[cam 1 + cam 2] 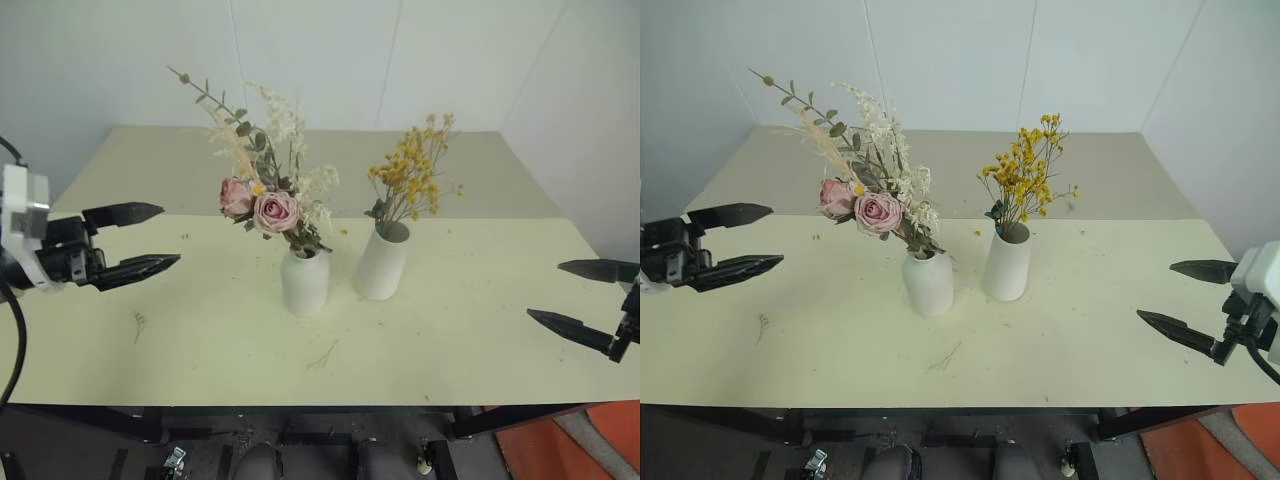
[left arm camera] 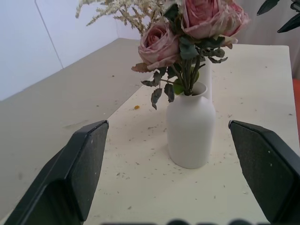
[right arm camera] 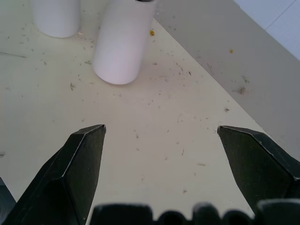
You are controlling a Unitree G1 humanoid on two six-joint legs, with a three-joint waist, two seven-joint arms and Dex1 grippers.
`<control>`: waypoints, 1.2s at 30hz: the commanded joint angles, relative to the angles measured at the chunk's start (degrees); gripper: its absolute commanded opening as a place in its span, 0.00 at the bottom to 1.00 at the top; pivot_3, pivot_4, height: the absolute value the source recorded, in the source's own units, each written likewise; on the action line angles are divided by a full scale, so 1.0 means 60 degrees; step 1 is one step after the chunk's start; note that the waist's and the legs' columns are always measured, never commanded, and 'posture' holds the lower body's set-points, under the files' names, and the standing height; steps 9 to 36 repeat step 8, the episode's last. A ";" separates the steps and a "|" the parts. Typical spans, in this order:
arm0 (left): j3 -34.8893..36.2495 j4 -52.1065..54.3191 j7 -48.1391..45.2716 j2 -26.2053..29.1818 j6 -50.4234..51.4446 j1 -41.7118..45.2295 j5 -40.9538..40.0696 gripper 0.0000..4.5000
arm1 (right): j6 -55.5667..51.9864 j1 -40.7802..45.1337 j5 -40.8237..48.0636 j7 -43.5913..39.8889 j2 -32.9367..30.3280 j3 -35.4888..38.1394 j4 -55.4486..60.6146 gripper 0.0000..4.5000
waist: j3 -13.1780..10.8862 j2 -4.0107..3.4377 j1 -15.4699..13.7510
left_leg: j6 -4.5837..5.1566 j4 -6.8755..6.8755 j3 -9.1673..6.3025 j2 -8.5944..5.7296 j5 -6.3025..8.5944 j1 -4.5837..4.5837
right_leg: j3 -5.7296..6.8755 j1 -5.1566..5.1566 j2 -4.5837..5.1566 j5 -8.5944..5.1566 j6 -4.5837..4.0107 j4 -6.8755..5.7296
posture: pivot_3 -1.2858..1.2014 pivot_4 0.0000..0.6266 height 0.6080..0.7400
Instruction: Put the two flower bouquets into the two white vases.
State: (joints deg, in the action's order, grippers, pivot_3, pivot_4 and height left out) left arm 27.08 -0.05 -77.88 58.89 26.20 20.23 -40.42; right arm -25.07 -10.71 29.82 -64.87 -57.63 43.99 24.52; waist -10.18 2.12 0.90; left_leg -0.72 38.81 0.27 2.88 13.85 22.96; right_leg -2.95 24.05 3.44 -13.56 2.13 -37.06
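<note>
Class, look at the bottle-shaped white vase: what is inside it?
The pink rose bouquet stands in the bottle-shaped vase, its stems entering the narrow neck. The stem ends are hidden by the vase wall.

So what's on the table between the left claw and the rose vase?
Bare table with tiny plant crumbs, between the left gripper and bottle-shaped vase, seen from the head.

Two white vases (image 1: 305, 283) and two flower bouquets (image 1: 262, 205) stand here.

On the worktop (image 1: 200, 340), the bottle-shaped vase (image 1: 305, 282) stands left of and just beside the cylinder vase (image 1: 381, 262). The rose bouquet (image 1: 262, 190) sits in the bottle-shaped vase, the yellow bouquet (image 1: 414, 172) in the cylinder vase. The left pincer (image 1: 140, 240) hangs well left of both, the right pincer (image 1: 580, 297) well right.
</note>
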 commanded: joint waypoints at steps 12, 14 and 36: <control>0.0846 0.0588 -0.0025 0.0327 0.0140 -0.1026 -0.0214 0.99 | -0.0270 -0.0075 0.0526 -0.0023 0.0028 0.0241 0.0299 1.00 | -0.0001 0.0001 -0.0003 | 0.0000 -0.0003 0.0003 0.0002 0.0000 0.0002 | -0.0002 0.0005 0.0000 -0.0001 -0.0001 -0.0001 | 0.52 0.24 1.00; 0.0846 0.0588 -0.0025 0.0327 0.0140 -0.1026 -0.0214 0.99 | -0.0270 -0.0075 0.0526 -0.0023 0.0028 0.0241 0.0299 1.00 | -0.0001 0.0001 -0.0003 | 0.0000 -0.0003 0.0003 0.0002 0.0000 0.0002 | -0.0002 0.0005 0.0000 -0.0001 -0.0001 -0.0001 | 0.52 0.24 1.00; 0.0846 0.0588 -0.0025 0.0327 0.0140 -0.1026 -0.0214 0.99 | -0.0270 -0.0075 0.0526 -0.0023 0.0028 0.0241 0.0299 1.00 | -0.0001 0.0001 -0.0003 | 0.0000 -0.0003 0.0003 0.0002 0.0000 0.0002 | -0.0002 0.0005 0.0000 -0.0001 -0.0001 -0.0001 | 0.52 0.24 1.00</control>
